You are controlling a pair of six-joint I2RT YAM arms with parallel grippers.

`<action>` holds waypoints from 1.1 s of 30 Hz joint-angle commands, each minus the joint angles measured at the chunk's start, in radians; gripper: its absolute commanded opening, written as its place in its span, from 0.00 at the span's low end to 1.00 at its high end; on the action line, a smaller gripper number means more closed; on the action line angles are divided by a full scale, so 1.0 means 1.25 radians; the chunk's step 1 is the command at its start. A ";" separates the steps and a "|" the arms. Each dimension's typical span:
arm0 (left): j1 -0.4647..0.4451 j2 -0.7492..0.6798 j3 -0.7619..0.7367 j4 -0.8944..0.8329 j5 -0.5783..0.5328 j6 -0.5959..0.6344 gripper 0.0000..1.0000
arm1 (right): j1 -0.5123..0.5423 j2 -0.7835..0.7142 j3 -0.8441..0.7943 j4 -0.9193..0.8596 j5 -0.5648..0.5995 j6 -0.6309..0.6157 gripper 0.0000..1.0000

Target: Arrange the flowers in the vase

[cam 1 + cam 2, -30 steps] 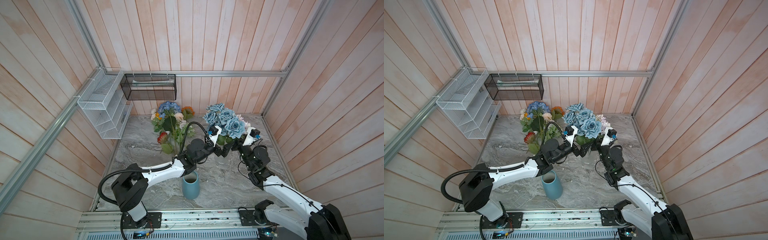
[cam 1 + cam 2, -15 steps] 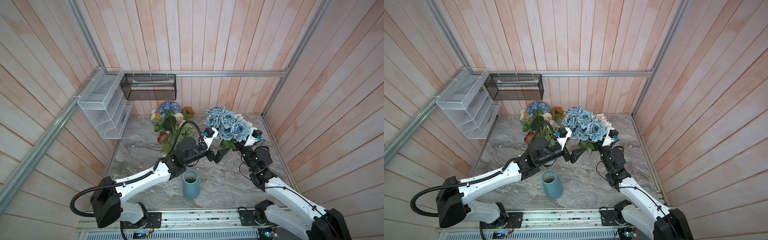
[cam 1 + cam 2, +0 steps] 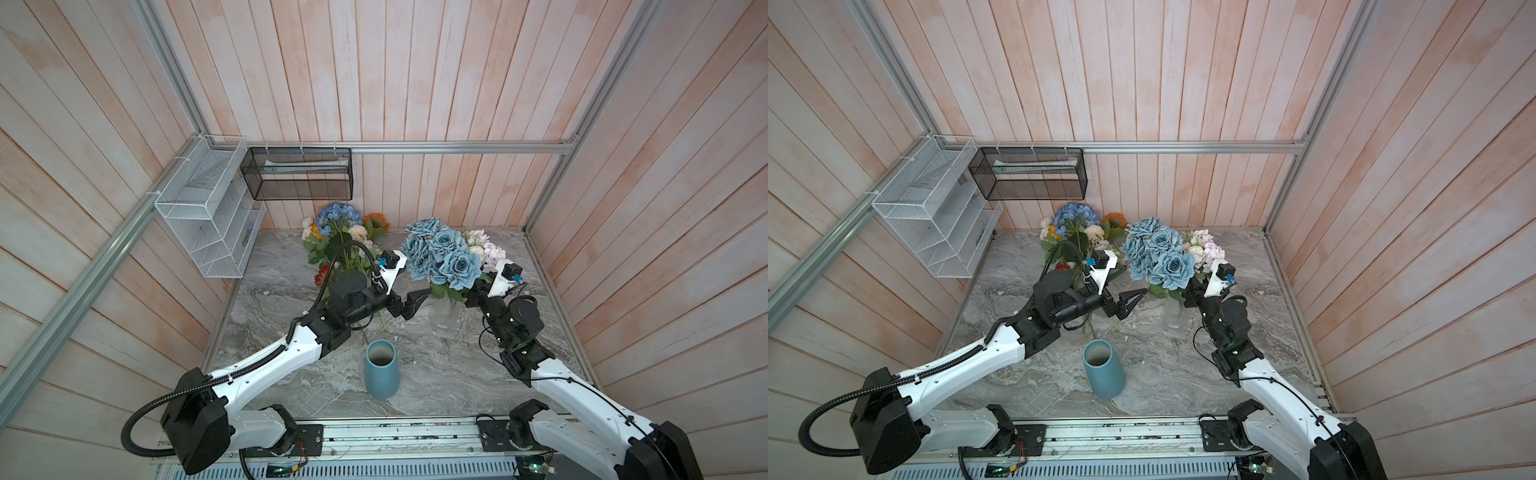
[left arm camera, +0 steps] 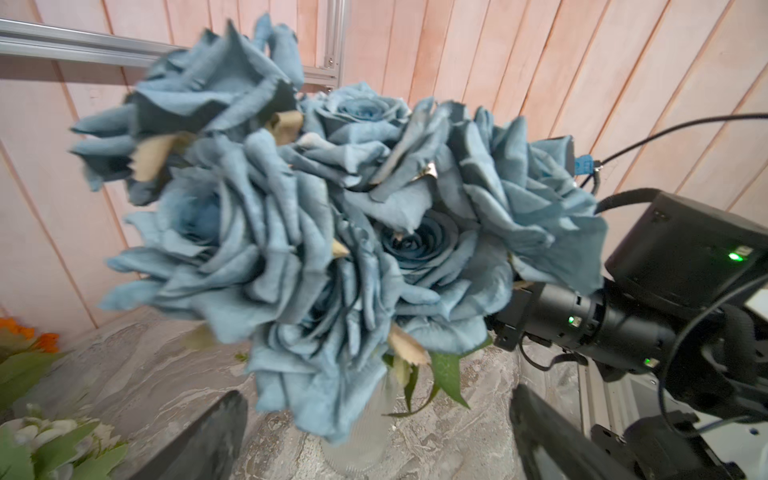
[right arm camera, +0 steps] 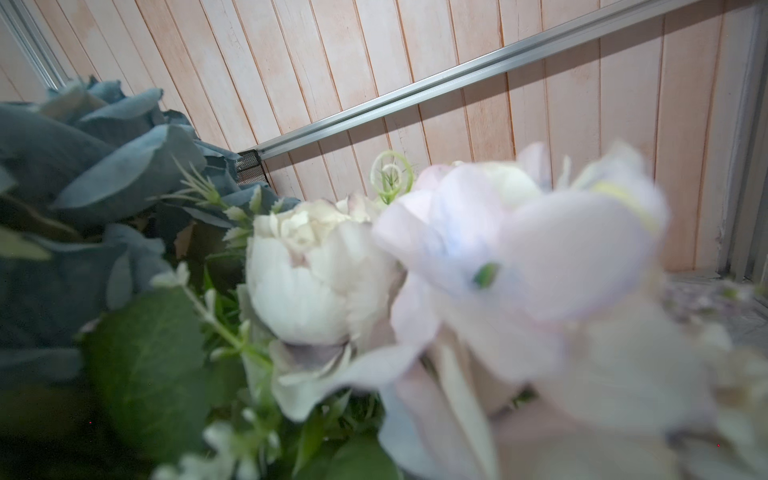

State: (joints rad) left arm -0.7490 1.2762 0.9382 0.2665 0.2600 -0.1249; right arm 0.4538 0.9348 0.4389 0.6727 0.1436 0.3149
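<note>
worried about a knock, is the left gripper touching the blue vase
Apart. In both top views bare tabletop shows between the left gripper and the blue vase.

Tabletop (image 3: 436, 374): carries both vases and the loose flowers; my arms reach in from its near edge.
Near vase (image 3: 381, 370): upright, front centre, between my two arms.
Far vase (image 3: 444, 319): upright, behind and right of the near vase, well apart from it.
Rose bunch (image 3: 440, 257): stems in the far vase, heads above it.
Rear bunch (image 3: 484, 247): just behind and right of the rose bunch; its foot is hidden.
Loose bunch (image 3: 340, 232): lies at the back, left of centre, heads toward the back wall, stems passing under my left arm.
Left gripper (image 3: 415, 302): mine, just left of the far vase, apart from it.
Right gripper (image 3: 468, 297): mine, just right of the far vase, under the rose heads; contact hidden.
Wire rack (image 3: 208, 220): on the left wall.
Mesh basket (image 3: 299, 176): on the back wall, above the loose bunch.
</note>
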 commanded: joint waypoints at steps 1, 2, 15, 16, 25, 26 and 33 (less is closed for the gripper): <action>0.032 -0.030 -0.028 0.041 -0.013 -0.042 1.00 | 0.000 -0.019 -0.019 -0.029 0.005 0.006 0.56; 0.043 -0.035 -0.035 0.048 -0.026 -0.053 1.00 | 0.000 -0.025 -0.023 -0.036 0.003 0.006 0.58; 0.226 -0.093 -0.128 0.100 -0.109 -0.210 1.00 | 0.000 -0.223 0.047 -0.410 -0.036 -0.029 0.78; 0.239 -0.096 -0.137 0.106 -0.106 -0.223 1.00 | 0.000 -0.233 0.048 -0.431 -0.042 -0.025 0.78; 0.278 -0.103 -0.193 0.126 -0.089 -0.286 1.00 | 0.008 -0.256 0.058 -0.583 -0.177 0.047 0.73; 0.279 -0.103 -0.197 0.130 -0.088 -0.288 1.00 | 0.013 -0.257 0.054 -0.589 -0.183 0.057 0.70; 0.281 -0.091 -0.203 0.146 -0.073 -0.304 1.00 | 0.114 -0.242 0.038 -0.504 -0.151 0.048 0.58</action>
State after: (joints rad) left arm -0.4046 1.1652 0.6918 0.4126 0.1528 -0.4881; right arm 0.5488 0.6186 0.4866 0.0006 -0.0570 0.3817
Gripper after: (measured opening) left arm 0.999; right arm 0.583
